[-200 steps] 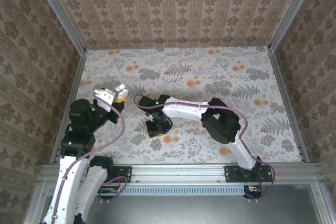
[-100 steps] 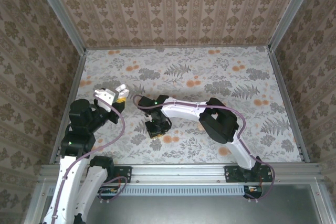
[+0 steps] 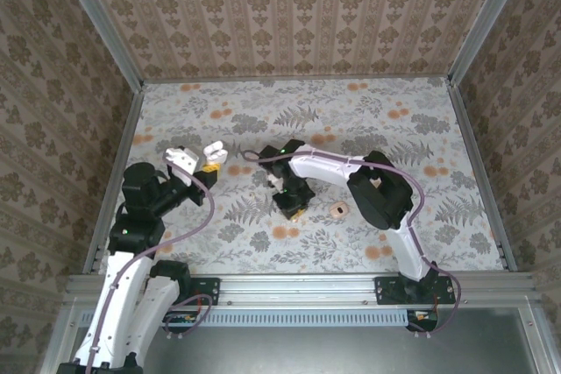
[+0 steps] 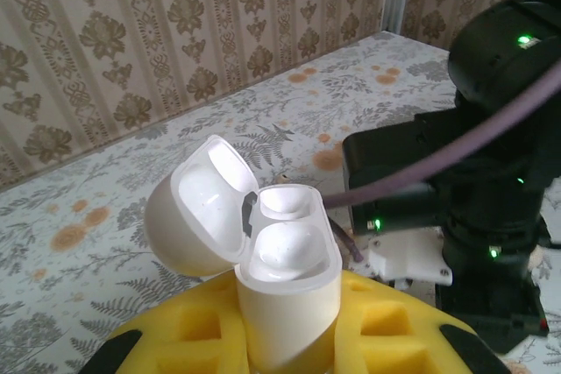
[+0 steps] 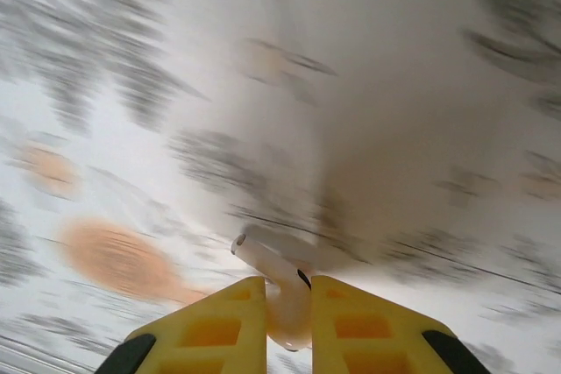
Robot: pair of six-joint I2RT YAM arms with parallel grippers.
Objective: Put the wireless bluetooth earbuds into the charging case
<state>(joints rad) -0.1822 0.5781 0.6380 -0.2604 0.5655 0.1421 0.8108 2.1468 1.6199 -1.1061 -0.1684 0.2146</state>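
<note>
The flower-patterned table (image 3: 421, 129) lies under 2 arms. The left arm (image 3: 140, 208) rises near the table's left edge, and the right arm (image 3: 351, 177) bends across to the middle. The left claw (image 3: 202, 164) is clamped on the charging case (image 4: 285, 304), with its yellow pads (image 4: 394, 335) pressing the lower body from both sides. The case is held upright above the table's left part, with its lid (image 4: 197, 216) swung open to the left and its 2 hollows (image 4: 280, 247) facing up. The right claw (image 5: 287, 286) is over the table's middle, closed on 1 white earbud (image 5: 267, 264), whose stem sticks out past the yellow fingers (image 5: 210, 326). The table beneath it is blurred in the wrist view. A small round pinkish disc (image 3: 339, 210) lies on the table just right of that claw, not touching it.
</note>
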